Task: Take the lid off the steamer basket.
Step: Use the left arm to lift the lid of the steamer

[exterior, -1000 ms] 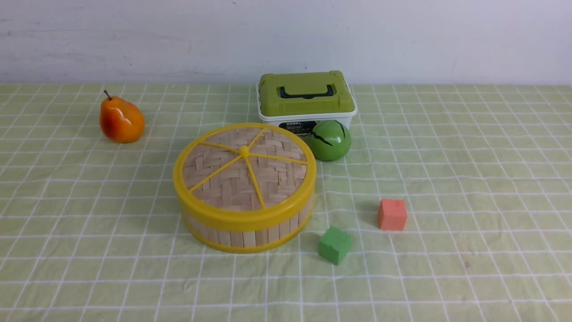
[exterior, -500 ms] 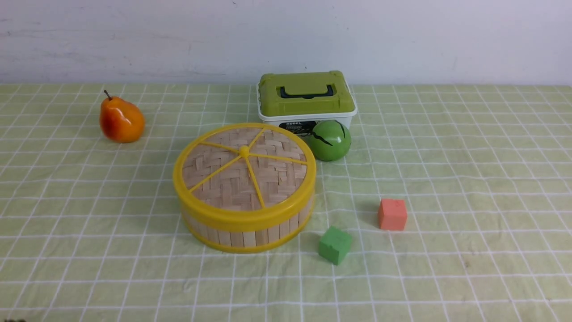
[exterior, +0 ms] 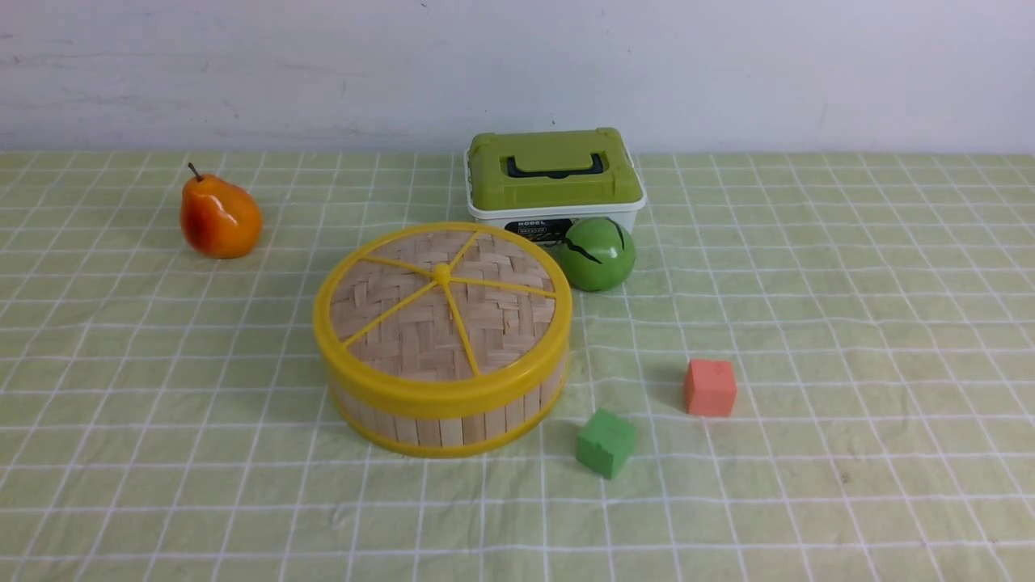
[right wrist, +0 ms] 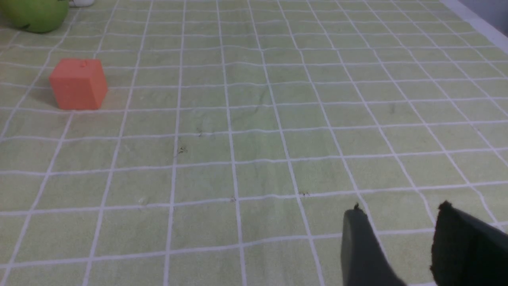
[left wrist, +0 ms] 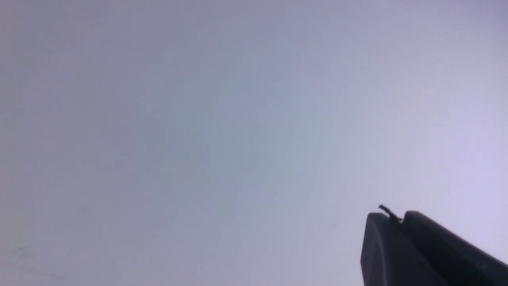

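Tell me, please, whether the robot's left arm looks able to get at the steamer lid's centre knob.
Probably yes: the knob stands uncovered atop the lid, with nothing over it. The green ball sits beside the basket, away from that arm's side.

**Brief Appearance and Loss of a Dark Form at the Near Left Corner, Front View**

A small, dark, blurred form entered the front view between the first and second pictures, low at the near left corner, over the green checked cloth (exterior: 267, 529). Only its uppermost part showed, cut off by the lower border, and its identity could not be determined. By the final picture the form had left the view, and the patch of cloth that it had covered was again exposed at that corner.
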Robot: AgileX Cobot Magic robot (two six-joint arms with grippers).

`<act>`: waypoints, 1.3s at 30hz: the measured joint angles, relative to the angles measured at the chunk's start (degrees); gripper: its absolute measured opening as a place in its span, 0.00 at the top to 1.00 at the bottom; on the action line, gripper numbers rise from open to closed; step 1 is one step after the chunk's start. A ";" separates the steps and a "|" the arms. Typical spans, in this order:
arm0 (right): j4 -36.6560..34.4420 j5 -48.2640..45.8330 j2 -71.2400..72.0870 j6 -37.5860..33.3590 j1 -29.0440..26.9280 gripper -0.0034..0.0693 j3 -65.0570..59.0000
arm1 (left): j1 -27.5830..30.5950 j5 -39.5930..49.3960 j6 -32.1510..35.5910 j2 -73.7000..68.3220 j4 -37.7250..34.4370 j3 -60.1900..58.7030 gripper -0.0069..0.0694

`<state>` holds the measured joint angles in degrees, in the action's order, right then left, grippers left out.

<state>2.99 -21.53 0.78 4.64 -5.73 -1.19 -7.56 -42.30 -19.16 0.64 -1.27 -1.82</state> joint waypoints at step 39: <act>0.00 0.00 0.00 0.00 0.00 0.62 0.00 | 0.00 96.69 16.52 -87.01 -23.09 83.35 0.93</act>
<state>2.99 -21.53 0.78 4.64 -5.73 -1.19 -7.56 54.39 -2.64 -86.37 -24.36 81.53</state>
